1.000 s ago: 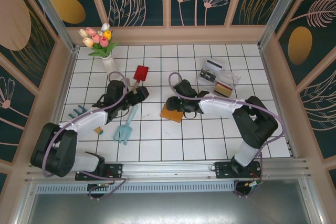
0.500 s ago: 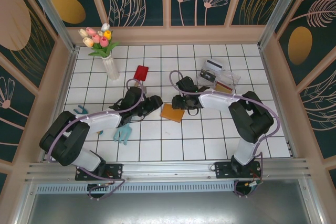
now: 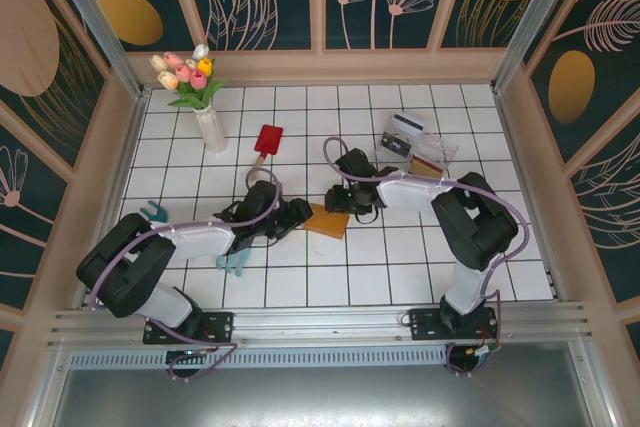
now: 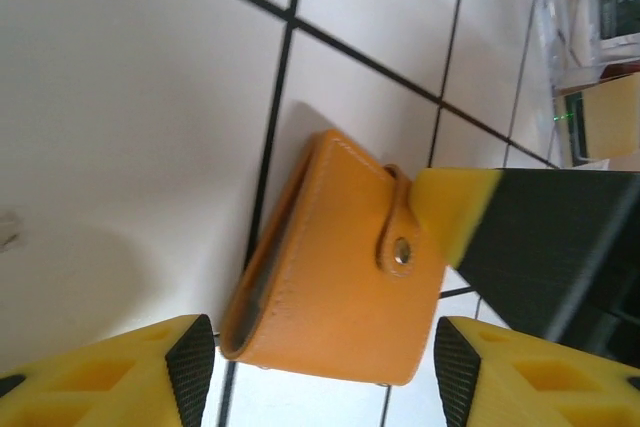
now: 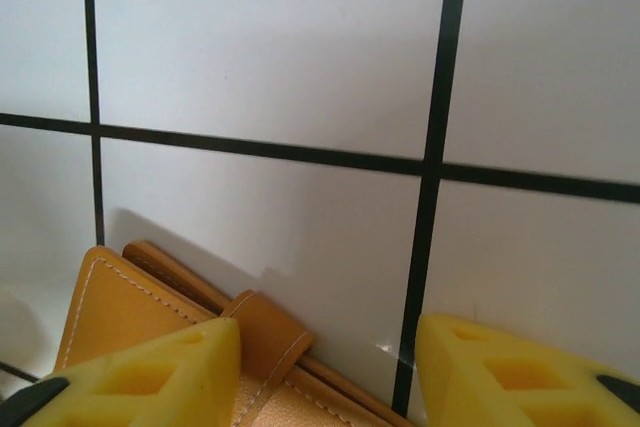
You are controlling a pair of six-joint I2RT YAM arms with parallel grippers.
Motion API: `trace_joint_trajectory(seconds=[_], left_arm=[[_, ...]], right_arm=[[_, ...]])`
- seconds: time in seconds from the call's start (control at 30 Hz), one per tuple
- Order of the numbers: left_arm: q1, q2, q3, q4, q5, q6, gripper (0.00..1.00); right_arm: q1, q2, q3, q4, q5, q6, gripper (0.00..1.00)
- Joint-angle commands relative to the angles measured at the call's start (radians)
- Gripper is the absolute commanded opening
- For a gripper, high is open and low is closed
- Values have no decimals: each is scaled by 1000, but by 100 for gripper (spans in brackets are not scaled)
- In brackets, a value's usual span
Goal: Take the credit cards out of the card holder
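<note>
The closed card holder [image 3: 327,219] lies mid-tabletop between both spread, empty grippers — left gripper [image 3: 297,213] nearer, right gripper [image 3: 340,201] at its snap tab [image 4: 401,230].

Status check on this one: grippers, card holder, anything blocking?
Left gripper open, straddling card holder. Right gripper open at its snap strap. Holder folded, snapped shut, flat on tile. Nothing blocking.

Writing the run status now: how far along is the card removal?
Early. Done: both arms have reached the card holder, which lies folded on the tiles, snap strap closed, no cards out. In hand: the left gripper stands open around the holder's sides in the left wrist view, pads not yet pressing; the right gripper is open at the strap edge. Left: unsnap, open, pull out every card.
</note>
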Motion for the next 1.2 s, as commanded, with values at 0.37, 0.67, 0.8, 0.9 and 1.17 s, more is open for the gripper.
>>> trace_joint_trajectory(seconds=[0.37, 0.67, 0.8, 0.9, 1.17], left_arm=[[-27, -103, -88, -49, 32, -92, 61], [-54, -105, -103, -17, 90, -122, 48], [-59, -61, -89, 18, 112, -129, 48], [-59, -50, -95, 19, 95, -140, 46], [-59, -22, -100, 96, 78, -158, 41]], right_arm=[[36, -152, -150, -1, -67, 188, 61], [41, -143, -174, 11, -137, 168, 55], [42, -141, -189, 25, -162, 166, 51], [46, -152, -205, 44, -197, 165, 50], [48, -150, -248, 162, -330, 192, 46]])
